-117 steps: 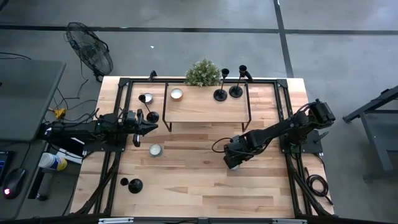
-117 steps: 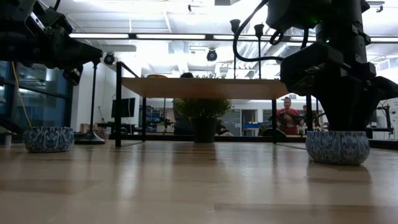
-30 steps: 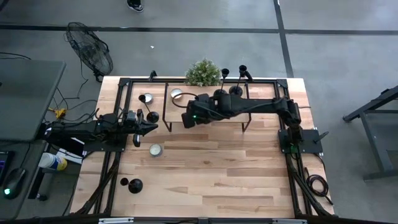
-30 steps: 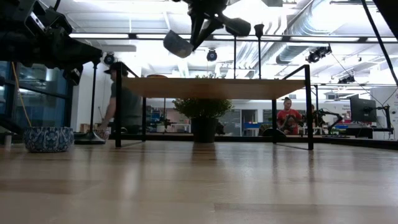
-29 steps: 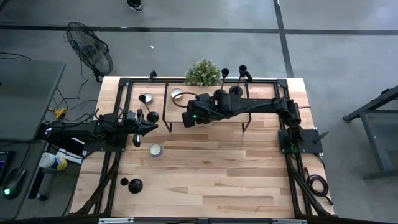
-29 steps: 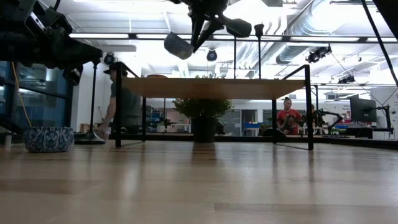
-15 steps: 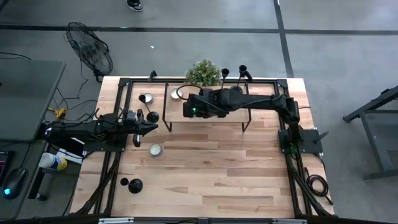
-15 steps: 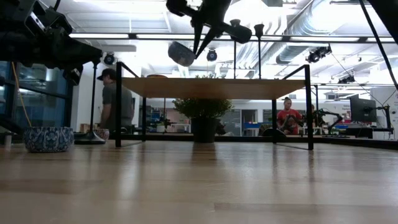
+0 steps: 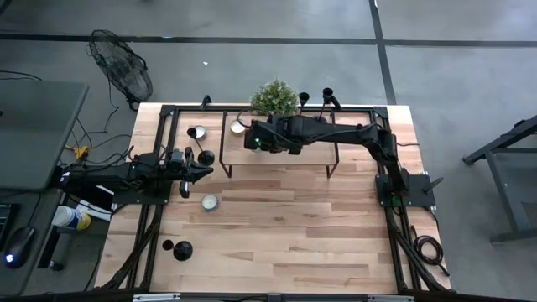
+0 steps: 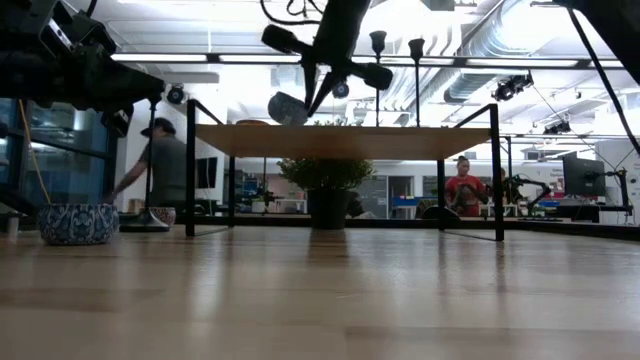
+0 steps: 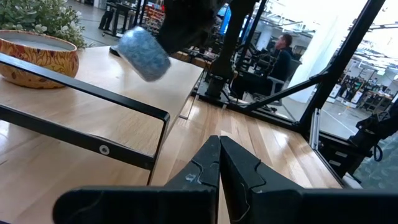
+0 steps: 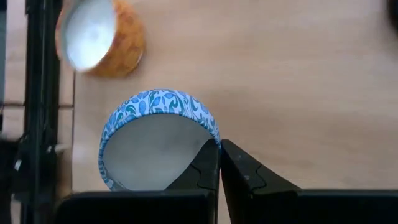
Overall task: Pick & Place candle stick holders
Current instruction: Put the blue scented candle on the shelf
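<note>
Two black candle stick holders (image 9: 304, 98) (image 9: 327, 93) stand on the far right of the raised wooden shelf (image 9: 277, 155); their cups show in the low view (image 10: 378, 40). Another holder (image 9: 182, 250) stands on its round base on the table at the near left. My right gripper (image 12: 219, 146) hangs over the shelf's far left part, shut on a blue patterned tin (image 12: 158, 137) (image 10: 285, 108). My left gripper (image 11: 219, 162) waits shut at the table's left side (image 9: 208, 170), level, holding nothing. My right gripper pinches the blue tin's wall at its rim (image 12: 213, 140), one finger inside the white hollow and one outside. The fingers slant down from the table's right side. The tin hangs tilted on its side below the fingers, clear of the shelf top.
An orange bowl (image 12: 99, 37) (image 9: 238, 127) sits on the shelf just beyond the held tin. A potted plant (image 9: 273, 98) stands at the far edge. A second blue tin (image 10: 77, 222) (image 9: 210, 201) rests on the table at the left. People move in the room behind.
My right gripper has carried the blue tin toward the table's far edge and a little left, rising above the shelf and rolling its wrist. The tin has come higher and stays clear of the shelf. A person behind the table has walked left.
</note>
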Available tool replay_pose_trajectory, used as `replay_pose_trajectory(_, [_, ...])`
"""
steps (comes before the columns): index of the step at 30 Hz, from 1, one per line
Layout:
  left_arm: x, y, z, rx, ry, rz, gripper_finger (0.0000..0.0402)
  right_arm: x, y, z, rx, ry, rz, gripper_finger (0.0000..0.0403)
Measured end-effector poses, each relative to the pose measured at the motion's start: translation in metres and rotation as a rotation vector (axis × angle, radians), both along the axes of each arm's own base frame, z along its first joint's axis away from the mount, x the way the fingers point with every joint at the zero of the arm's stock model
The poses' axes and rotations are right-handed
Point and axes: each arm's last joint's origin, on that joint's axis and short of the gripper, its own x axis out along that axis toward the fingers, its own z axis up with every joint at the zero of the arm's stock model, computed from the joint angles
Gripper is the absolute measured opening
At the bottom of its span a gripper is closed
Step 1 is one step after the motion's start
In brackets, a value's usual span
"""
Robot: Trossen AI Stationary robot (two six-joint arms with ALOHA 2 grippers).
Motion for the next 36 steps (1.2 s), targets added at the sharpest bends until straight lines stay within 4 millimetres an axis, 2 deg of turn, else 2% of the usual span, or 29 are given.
replay_pose_trajectory(14, [0.000,0.000,0.000,0.000,0.000,-0.001,0.0001,0.005,-0.024,-0.007,-0.051,-0.035,-0.110,0.0000])
replay_pose_trajectory(36, [0.000,0.000,0.000,0.000,0.000,-0.001,0.0001,0.002,-0.033,-0.007,-0.059,-0.025,-0.146,0.0000])
